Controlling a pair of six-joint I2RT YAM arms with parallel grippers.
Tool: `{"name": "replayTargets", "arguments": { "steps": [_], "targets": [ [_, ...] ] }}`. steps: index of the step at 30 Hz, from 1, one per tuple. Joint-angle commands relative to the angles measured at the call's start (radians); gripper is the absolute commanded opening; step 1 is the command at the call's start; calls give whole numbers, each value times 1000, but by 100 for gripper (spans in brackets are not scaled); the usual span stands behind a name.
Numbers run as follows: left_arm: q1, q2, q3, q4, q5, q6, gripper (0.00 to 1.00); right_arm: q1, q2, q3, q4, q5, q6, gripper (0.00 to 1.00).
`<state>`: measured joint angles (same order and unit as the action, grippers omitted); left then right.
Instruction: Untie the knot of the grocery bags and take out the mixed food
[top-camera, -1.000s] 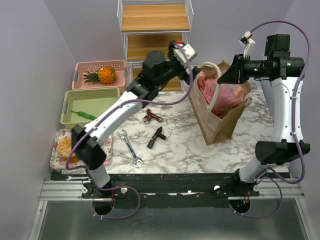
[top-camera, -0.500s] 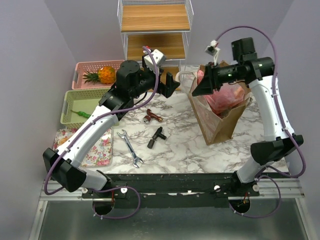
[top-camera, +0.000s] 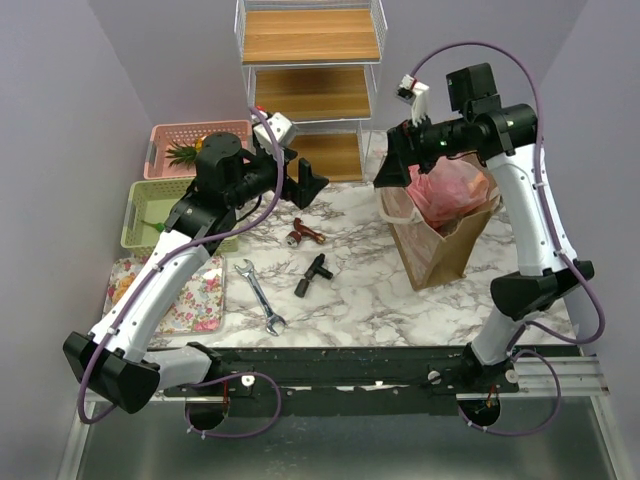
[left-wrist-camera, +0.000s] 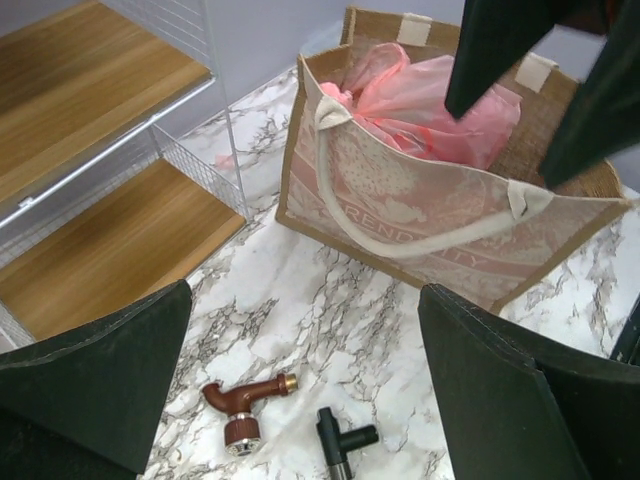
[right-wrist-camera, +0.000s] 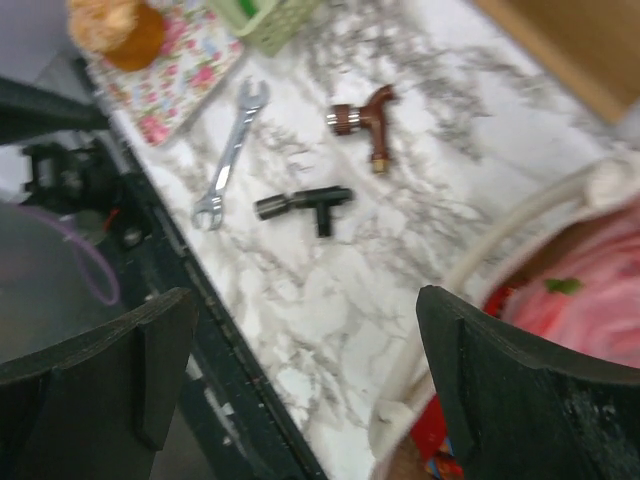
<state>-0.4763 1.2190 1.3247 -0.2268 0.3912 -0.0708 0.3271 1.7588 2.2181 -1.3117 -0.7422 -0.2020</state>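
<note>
The pink plastic bag (top-camera: 452, 190) sits bunched inside the brown paper bag (top-camera: 440, 250), which stands upright on the right half of the table (top-camera: 360, 295). One pale handle droops over its front face. In the left wrist view the pink bag (left-wrist-camera: 425, 100) fills the paper bag's (left-wrist-camera: 400, 215) mouth, but I cannot pick out the knot with any certainty.

My right gripper (top-camera: 390, 172) hangs over the near-left rim of the paper bag, the arm arched high and reaching in from the right. Its fingers (right-wrist-camera: 100, 370) are spread wide with nothing between them.

My left gripper (top-camera: 305, 185) is held above the table to the left of the bag, well apart from it. The arm is stretched forward and the wrist faces the bag. Its fingers (left-wrist-camera: 100, 380) are also spread wide and empty.

On the white marble between the arms lie a brown tap fitting (top-camera: 303, 235), a black T-shaped piece (top-camera: 313, 272) and a wrench (top-camera: 262, 297). A wire rack with wooden shelves (top-camera: 310, 60) stands at the back. At the left are a pink basket (top-camera: 170, 135) holding a pineapple (top-camera: 212, 150), a green basket (top-camera: 150, 220) and a floral tray (top-camera: 195, 300). The walls are lavender.
</note>
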Motion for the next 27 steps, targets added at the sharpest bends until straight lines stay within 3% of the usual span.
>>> {"name": "replayTargets", "arguments": {
  "steps": [1, 4, 7, 16, 27],
  "targets": [
    [1, -18, 6, -29, 119, 66, 99, -3, -55, 61, 18, 349, 26, 100],
    [2, -18, 28, -49, 119, 104, 99, -28, -93, 5, 31, 553, 14, 100],
    [1, -23, 25, -55, 122, 130, 99, -96, -111, -43, 26, 627, 2, 100],
    [1, -7, 31, -71, 148, 132, 99, -147, -60, -164, 140, 541, -135, 99],
    [1, 28, 54, -109, 120, 143, 99, -122, 178, -70, 186, 540, -286, 98]
  ]
}}
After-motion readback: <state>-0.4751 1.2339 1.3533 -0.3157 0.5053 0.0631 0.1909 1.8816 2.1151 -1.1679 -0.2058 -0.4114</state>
